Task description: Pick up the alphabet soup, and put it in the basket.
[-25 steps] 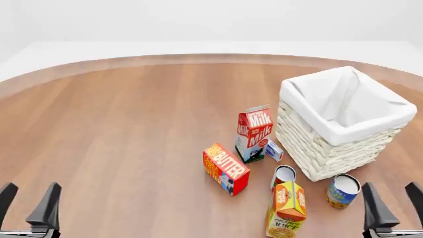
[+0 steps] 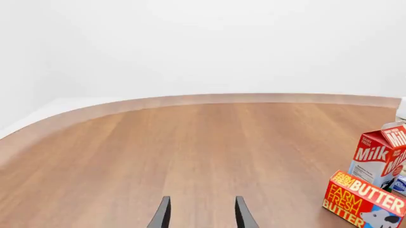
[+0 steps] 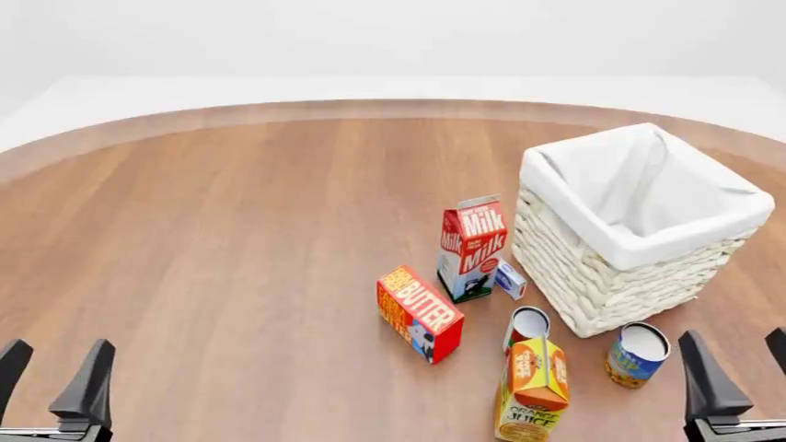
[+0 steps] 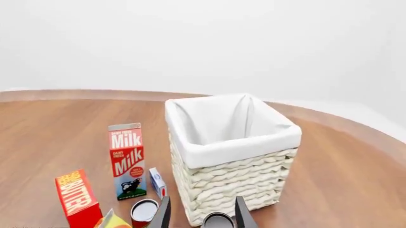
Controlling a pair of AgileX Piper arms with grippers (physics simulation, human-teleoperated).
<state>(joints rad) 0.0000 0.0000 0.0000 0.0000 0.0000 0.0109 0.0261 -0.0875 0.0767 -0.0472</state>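
The approach is being started: the empty, spread right gripper [image 3: 743,368] is being positioned near the alphabet soup [image 3: 638,354], which, it is judged, must be straddled next and lifted into the basket [image 3: 639,244].

My worktop [image 3: 246,258] is smooth wood-grain with a soft sheen. The basket [image 3: 602,285] is rough white wicker lined with matt cloth. The alphabet soup [image 3: 636,354] has a shiny metal top and printed paper label. The milk carton [image 3: 472,247] and butter box [image 3: 419,313] look like printed card.
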